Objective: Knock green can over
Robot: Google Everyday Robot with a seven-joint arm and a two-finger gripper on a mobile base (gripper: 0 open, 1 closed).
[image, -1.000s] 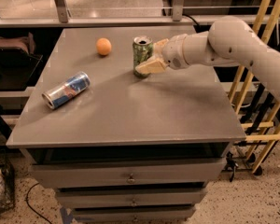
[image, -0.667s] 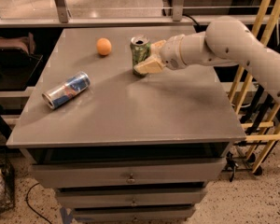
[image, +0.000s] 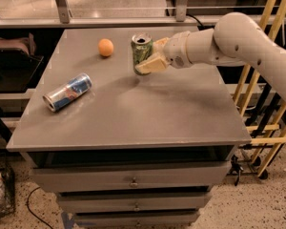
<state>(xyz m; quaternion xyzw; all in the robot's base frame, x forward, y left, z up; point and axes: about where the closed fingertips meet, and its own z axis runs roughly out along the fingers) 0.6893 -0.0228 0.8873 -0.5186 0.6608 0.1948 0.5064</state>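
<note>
Barely a nudge since a moment ago: my gripper [image: 151, 57] has crept a touch to the left and the green can [image: 141, 51] has gone with it, but it hasn't tipped. The can stands upright near the back of the worktop [image: 157, 113], silver top and pull tab showing. My gripper is right up against the can's right side, its pale tip crossing in front of the lower part. The gripper is clamped on the can.

So I'm in the grasp itself, as I read it. Contact is made, and the lift is not yet done. The can is held upright, so the next move is probably to lift it.

The orange ball [image: 105, 47] sits just left of the can. The blue-and-silver can [image: 67, 92] lies on its side, well apart towards the front left.
</note>
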